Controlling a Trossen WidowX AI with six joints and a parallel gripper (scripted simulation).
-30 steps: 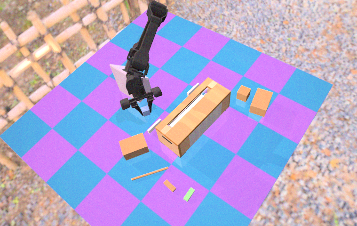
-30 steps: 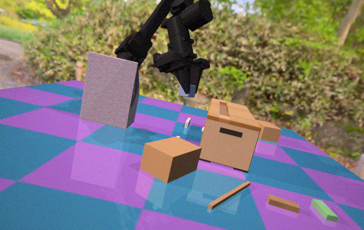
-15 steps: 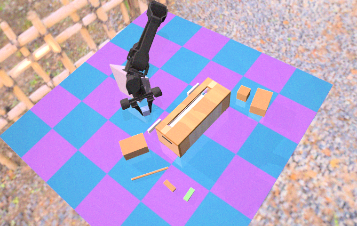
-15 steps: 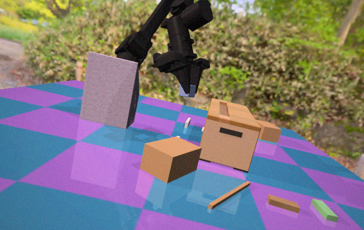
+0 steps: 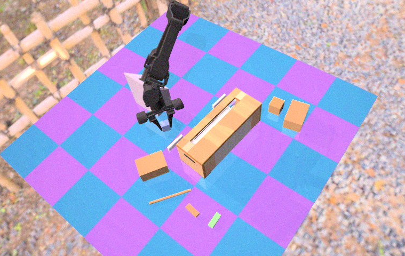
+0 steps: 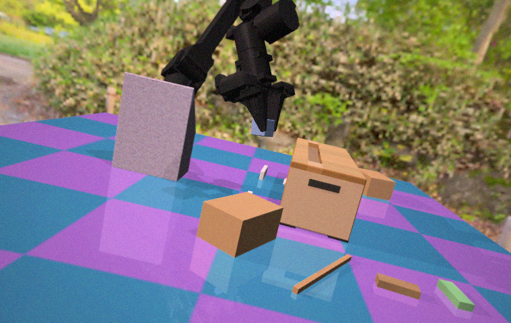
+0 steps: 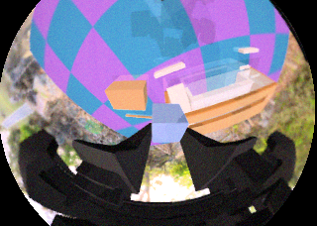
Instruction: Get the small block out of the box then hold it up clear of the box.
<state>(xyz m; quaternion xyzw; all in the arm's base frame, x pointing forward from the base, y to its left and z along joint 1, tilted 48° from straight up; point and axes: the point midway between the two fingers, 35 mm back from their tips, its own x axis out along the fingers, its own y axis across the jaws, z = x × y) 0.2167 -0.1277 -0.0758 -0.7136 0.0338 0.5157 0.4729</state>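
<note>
With the arm reaching out over the checkered table [image 5: 80, 92], the gripper [image 6: 265, 124] hangs in the air, fingers pointing down and closed partway onto the small pale-blue block [image 6: 262, 128], which sits pinched at the fingertips. In the exterior view the block is above the level of the box top and off to one side of it, clear of the table surface. The top view places the block [image 5: 165, 125] over a blue square, near the long wooden box [image 5: 220, 129] but apart from it. In the wrist view the block [image 7: 169, 123] fills the gap between the two dark fingers, with the clear front of the box below and beyond it. A pale upright slab [image 6: 154, 126] stands behind the arm. A tan cube [image 6: 238, 222] rests just beside the slotted end of the box. A thin wooden stick [image 6: 321, 274], a small brown tile [image 6: 397, 285] and a green tile [image 6: 455, 295] lie nearer the camera. Two short white strips [image 5: 174, 142] appear to lie along the front of the box, though their contact with it is hard to judge.
</note>
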